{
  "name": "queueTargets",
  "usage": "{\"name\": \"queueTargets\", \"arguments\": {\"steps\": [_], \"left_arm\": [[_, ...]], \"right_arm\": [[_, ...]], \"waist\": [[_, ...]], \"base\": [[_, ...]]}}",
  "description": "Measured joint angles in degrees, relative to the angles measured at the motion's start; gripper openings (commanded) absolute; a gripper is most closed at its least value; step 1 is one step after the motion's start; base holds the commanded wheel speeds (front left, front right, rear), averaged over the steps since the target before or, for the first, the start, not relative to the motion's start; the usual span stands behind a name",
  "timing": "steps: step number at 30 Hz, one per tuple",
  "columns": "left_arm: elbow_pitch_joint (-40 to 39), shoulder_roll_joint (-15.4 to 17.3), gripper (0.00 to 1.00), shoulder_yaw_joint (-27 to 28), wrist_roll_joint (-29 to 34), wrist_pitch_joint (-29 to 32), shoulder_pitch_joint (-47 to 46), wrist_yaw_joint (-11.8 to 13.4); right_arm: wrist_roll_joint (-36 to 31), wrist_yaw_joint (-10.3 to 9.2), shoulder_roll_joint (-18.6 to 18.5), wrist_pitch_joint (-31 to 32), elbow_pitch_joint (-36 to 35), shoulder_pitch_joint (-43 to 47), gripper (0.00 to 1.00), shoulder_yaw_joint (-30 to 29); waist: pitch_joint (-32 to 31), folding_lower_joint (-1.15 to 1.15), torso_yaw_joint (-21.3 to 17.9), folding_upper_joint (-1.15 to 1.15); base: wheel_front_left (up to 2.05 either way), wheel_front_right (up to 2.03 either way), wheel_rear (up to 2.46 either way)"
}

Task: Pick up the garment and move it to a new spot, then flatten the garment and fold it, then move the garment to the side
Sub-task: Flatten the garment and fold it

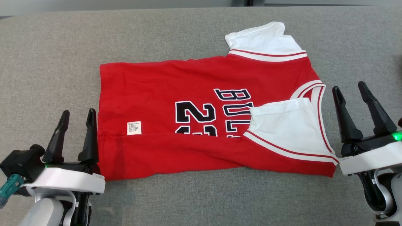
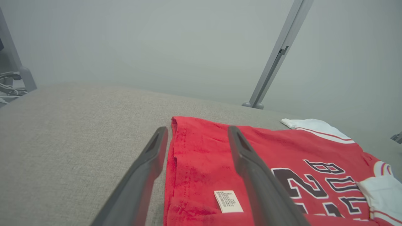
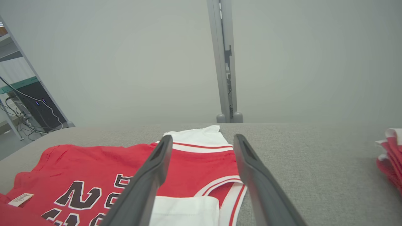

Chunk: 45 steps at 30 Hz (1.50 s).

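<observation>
The jersey [image 1: 188,125] lies flat on the grey surface [image 1: 201,31] between the two grippers, set sideways, with its hem toward the left gripper [image 1: 78,111] and its neckline toward the right gripper [image 1: 349,86]. The left gripper's fingers stand apart with nothing between them. Its inner finger [image 1: 91,138] is right at the hem edge, though I cannot tell whether it touches the cloth, and its outer finger is over bare grey fabric. In the left wrist view the hem runs up between the two fingers, and a small white label [image 2: 228,201] sits on the red cloth just inside the inner finger. The right gripper's fingers are also spread and hold nothing. It stands just beside the red-and-white neck trim [image 1: 317,91], apart from it in the head view. The edge of the jersey nearest both grippers is folded up over the front and covers the lower part of the black numerals [image 1: 195,112]. One white sleeve [image 1: 285,122] is turned in onto the red, close to the right gripper. The other sleeve [image 1: 263,39] juts out on the far side, beyond that gripper's fingertips. In the right wrist view, a small heap of red-and-white cloth [image 3: 391,157] lies well off to that gripper's outer side. A grey post [image 3: 224,62] stands past the surface's far edge, straight ahead of its fingers.
</observation>
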Motion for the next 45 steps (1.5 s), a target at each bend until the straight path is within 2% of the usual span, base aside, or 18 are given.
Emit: {"name": "queueTargets", "arguments": {"steps": [6, 12, 22, 31, 36, 45], "left_arm": [[-2.10, -1.52, 1.00, 2.90, 4.22, -1.09, -0.25, 0.63], [-2.00, -2.66, 1.00, 4.80, 7.88, -1.24, 2.46, 0.40], [-0.15, -4.50, 1.00, 5.47, 10.45, -1.24, 5.78, -0.92], [0.73, -4.45, 1.00, 5.70, 11.11, -1.23, 5.72, -1.87], [3.31, -4.89, 1.00, 4.04, 10.27, 0.47, 5.76, -2.96], [13.35, -8.58, 1.00, 2.38, 6.25, 0.70, 7.02, -5.87]], "right_arm": [[-8.46, 0.00, 4.43, -4.30, -1.93, 2.87, 1.00, -4.91], [-11.74, 0.00, 7.43, -4.37, -2.57, 7.00, 1.00, -6.15], [-11.92, 0.00, 8.49, -3.39, -2.16, 9.94, 1.00, -7.19], [-11.98, 0.00, 8.59, -2.65, -2.47, 9.95, 1.00, -7.10], [-11.88, 0.00, 8.35, -1.56, 0.01, 10.46, 1.00, -6.71], [-11.69, 0.00, 9.42, -2.75, 10.15, 13.56, 1.00, -4.61]], "waist": [[-2.64, 0.00, -0.35, 0.00], [-5.22, 0.00, -1.15, 0.00], [-7.27, 0.00, -1.79, 0.00], [-7.35, 0.00, -1.64, 0.00], [-6.55, 0.00, -1.41, 0.00], [-4.23, 0.00, -1.10, 0.00]], "base": [[0.00, 0.00, 0.00], [0.00, 0.00, 0.00], [0.00, 0.00, 0.00], [0.00, 0.00, 0.00], [0.00, 0.00, 0.00], [0.00, 0.00, 0.00]]}}
